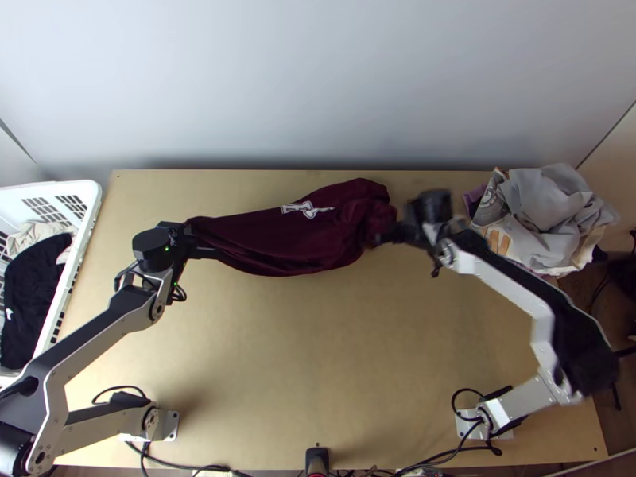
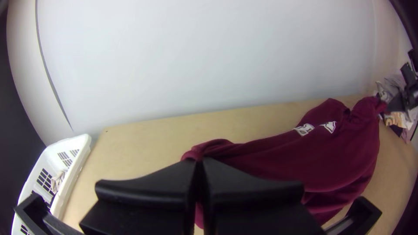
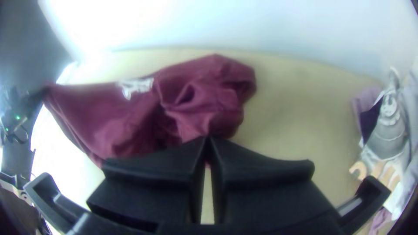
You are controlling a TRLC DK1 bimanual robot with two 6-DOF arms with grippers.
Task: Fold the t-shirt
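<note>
Maroon t-shirt with white print [image 1: 266, 241] strung across far half of light wooden table [image 1: 310, 358]; left black flat-fingered gripper [image 2: 198, 163] clamps one gathered end; right black flat-fingered gripper [image 3: 208, 140] pinches the other, likely to tension it straight for folding

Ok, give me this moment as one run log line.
left pincer: shut on one end of maroon shirt | right pincer: shut on opposite part | shirt: strung between them, bunched near right pincer, not neatly folded
</note>
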